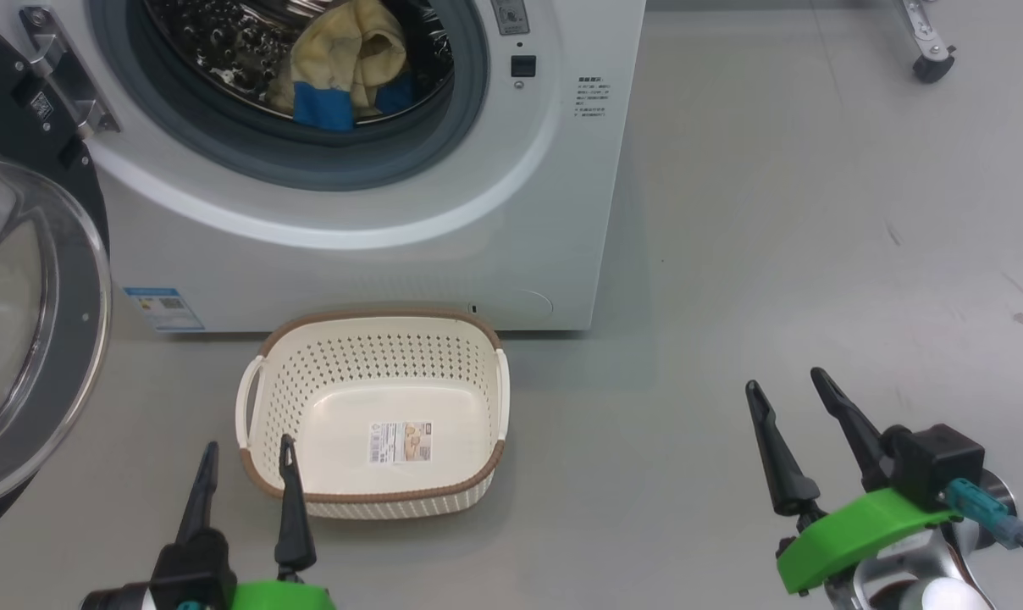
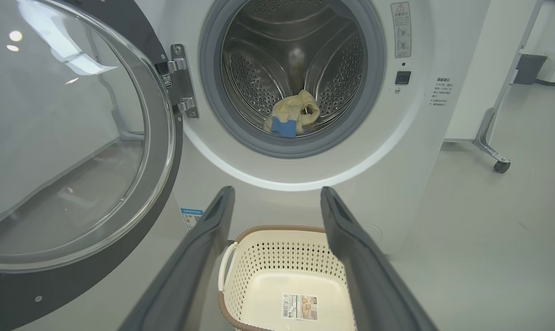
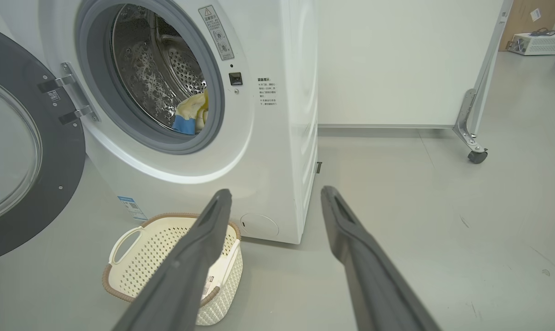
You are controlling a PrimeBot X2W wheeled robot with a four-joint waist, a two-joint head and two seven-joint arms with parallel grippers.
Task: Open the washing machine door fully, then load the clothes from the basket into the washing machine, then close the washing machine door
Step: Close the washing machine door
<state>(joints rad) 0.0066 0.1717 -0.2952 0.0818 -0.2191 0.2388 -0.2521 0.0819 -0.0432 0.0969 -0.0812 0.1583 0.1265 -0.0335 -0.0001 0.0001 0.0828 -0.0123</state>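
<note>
The door hangs swung wide open, off to the left of the left gripper, its glass bowl bulging into the room. That gripper is released, its fingers spread and holding nothing, poised at the near left corner of the basket. One fingertip overlaps the brown rim, though I can't tell from here whether it touches or only hovers above. The basket sits on the floor just ahead of that gripper, a label on its bottom, close against the foot of the washer. Up beyond it, the clothes lie in the drum, cream with blue patches, just inside the grey gasket. The right gripper hangs well to the right of the basket over the floor, likewise spread and gripping nothing. Far ahead of it stands a castor.
</note>
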